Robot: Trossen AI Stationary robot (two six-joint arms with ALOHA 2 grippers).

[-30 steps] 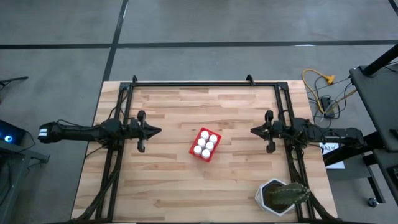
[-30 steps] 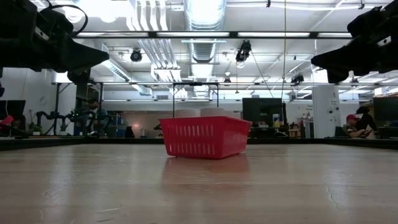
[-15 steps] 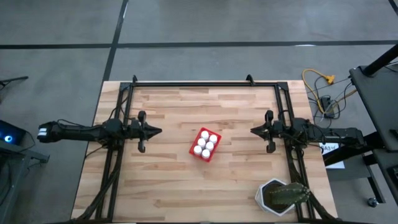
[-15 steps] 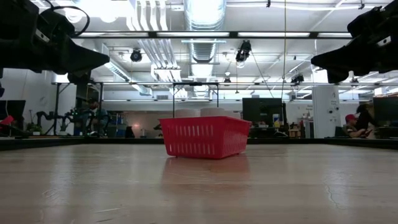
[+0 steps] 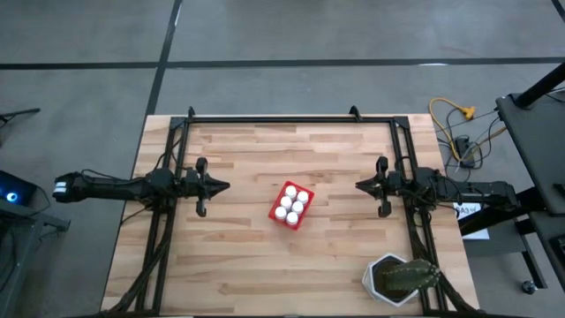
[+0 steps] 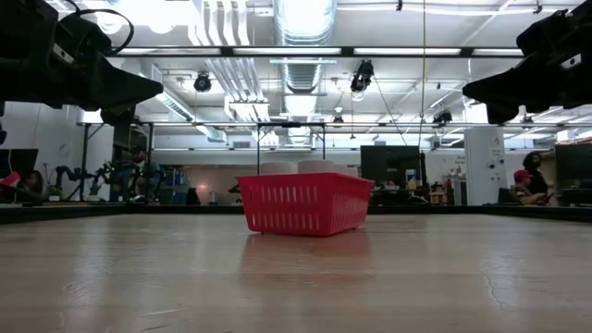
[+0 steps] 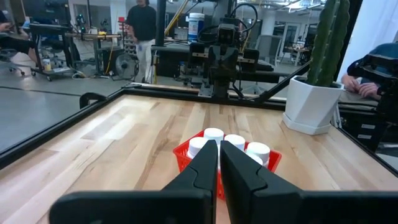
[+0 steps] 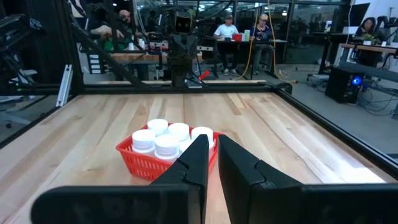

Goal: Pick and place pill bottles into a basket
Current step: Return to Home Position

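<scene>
The red basket (image 5: 291, 205) stands on the table's middle, also in the low view (image 6: 307, 203). Several white pill bottles (image 5: 292, 204) stand upright inside it, caps up; they show in the left wrist view (image 7: 225, 142) and the right wrist view (image 8: 166, 139). My left gripper (image 5: 226, 185) hovers shut and empty left of the basket, pointing at it. My right gripper (image 5: 358, 185) hovers shut and empty right of the basket, pointing at it.
A white pot with a green cactus (image 5: 399, 277) stands at the table's near right corner. A black frame rail (image 5: 291, 120) runs along the table's far edge and sides. People sit and stand in the room beyond the table.
</scene>
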